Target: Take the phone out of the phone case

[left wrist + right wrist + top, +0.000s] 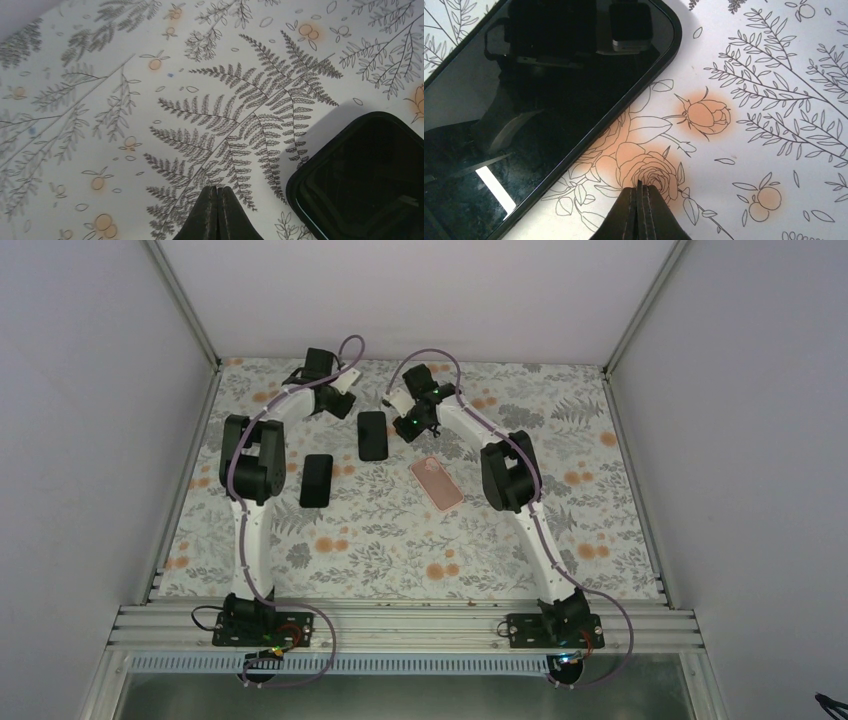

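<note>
Phone (372, 435) near black rectangle (317, 480) and pink rectangle (436, 483)

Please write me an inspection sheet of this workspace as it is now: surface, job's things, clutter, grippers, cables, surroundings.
Surface: white floral-printed table cover, flat, no spill seen.
Job's things: glossy black rectangular phone lies flat between the two grippers; whether a case is on it cannot be told. A second black flat rectangle and a pink flat rectangle lie apart from it, nearer the bases.
Clutter: nothing seen.
Grippers: left gripper shut, empty, beside the phone's corner; right gripper shut, empty, beside its long edge.
Cables: purple cables loop along both arms, clear of the things.
Surroundings: plain pale walls; aluminium frame rail at the near edge.
</note>
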You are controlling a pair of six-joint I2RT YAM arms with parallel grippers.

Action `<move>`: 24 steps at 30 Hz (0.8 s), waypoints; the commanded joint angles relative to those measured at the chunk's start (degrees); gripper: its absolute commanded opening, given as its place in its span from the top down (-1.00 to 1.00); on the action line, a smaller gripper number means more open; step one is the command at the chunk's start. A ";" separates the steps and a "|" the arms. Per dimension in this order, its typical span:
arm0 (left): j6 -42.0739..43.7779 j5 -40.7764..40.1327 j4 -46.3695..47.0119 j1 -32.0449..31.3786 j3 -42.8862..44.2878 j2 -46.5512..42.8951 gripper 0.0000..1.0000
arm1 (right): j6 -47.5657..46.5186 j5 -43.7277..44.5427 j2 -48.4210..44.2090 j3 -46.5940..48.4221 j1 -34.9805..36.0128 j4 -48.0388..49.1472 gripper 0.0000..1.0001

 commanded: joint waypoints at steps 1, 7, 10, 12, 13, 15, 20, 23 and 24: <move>0.23 2.40 -5.61 -1.11 5.09 3.22 0.95 | 0.92 0.67 1.13 1.16 -0.14 0.59 0.94; 3.09 5.60 -12.29 -2.70 12.72 7.81 0.95 | 1.21 -1.14 1.45 1.41 -0.18 0.23 0.94; 3.97 5.93 -15.47 -3.58 16.09 9.88 0.95 | 1.39 -2.01 1.81 1.73 -0.09 -0.33 0.94; 4.41 5.83 -16.98 -3.84 17.53 10.80 0.95 | 1.41 -2.46 1.78 1.68 -0.13 -0.60 0.94; 4.52 5.70 -17.72 -3.89 18.06 11.18 0.95 | 1.44 -2.61 1.74 1.68 -0.17 -0.73 0.94; 4.71 4.56 -18.50 -3.85 18.50 11.54 0.95 | 1.44 -2.57 1.47 1.45 -0.17 -0.77 0.94; 4.71 3.40 -19.21 -3.16 19.53 11.76 0.95 | 1.38 -3.44 0.88 1.16 -0.09 -1.09 0.94; 4.67 2.31 -19.82 -3.06 20.82 12.22 0.95 | 1.19 -3.73 0.58 0.53 -0.09 -1.10 0.94; 4.38 1.75 -19.49 -3.04 20.92 12.16 0.95 | 1.16 -3.82 0.47 0.21 -0.09 -0.95 0.94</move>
